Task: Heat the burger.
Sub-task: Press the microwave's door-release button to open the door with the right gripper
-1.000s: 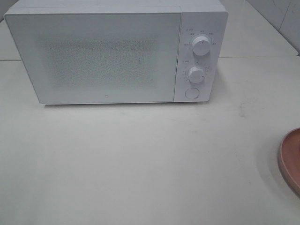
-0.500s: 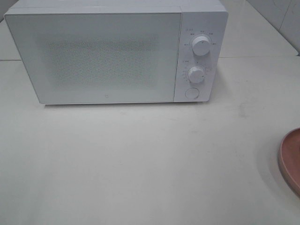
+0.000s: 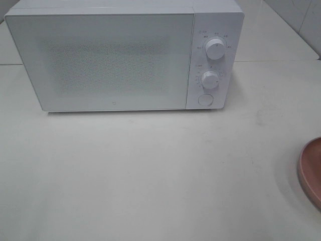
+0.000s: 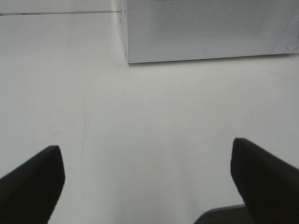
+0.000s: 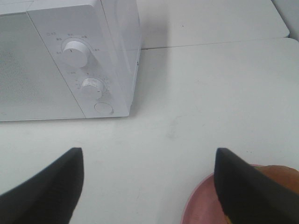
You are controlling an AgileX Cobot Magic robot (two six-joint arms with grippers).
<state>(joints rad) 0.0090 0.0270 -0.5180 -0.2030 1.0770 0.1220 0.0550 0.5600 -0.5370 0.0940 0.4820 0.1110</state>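
A golden-brown bun top of the burger (image 5: 283, 174) peeks out behind one finger of my right gripper (image 5: 147, 186); the rest of it is hidden. It sits on a pink plate (image 5: 200, 201), whose rim (image 3: 312, 170) shows at the right edge of the high view. My right gripper hangs open above the table, just short of the plate. My left gripper (image 4: 148, 184) is also open, empty, over bare table in front of the microwave's left corner. Neither gripper shows in the high view.
A white microwave (image 3: 110, 60) stands at the back with its door shut. On its right panel are two knobs (image 3: 214, 49) (image 3: 209, 79) and a round button (image 3: 204, 99). White table (image 3: 150, 170) lies in front of it.
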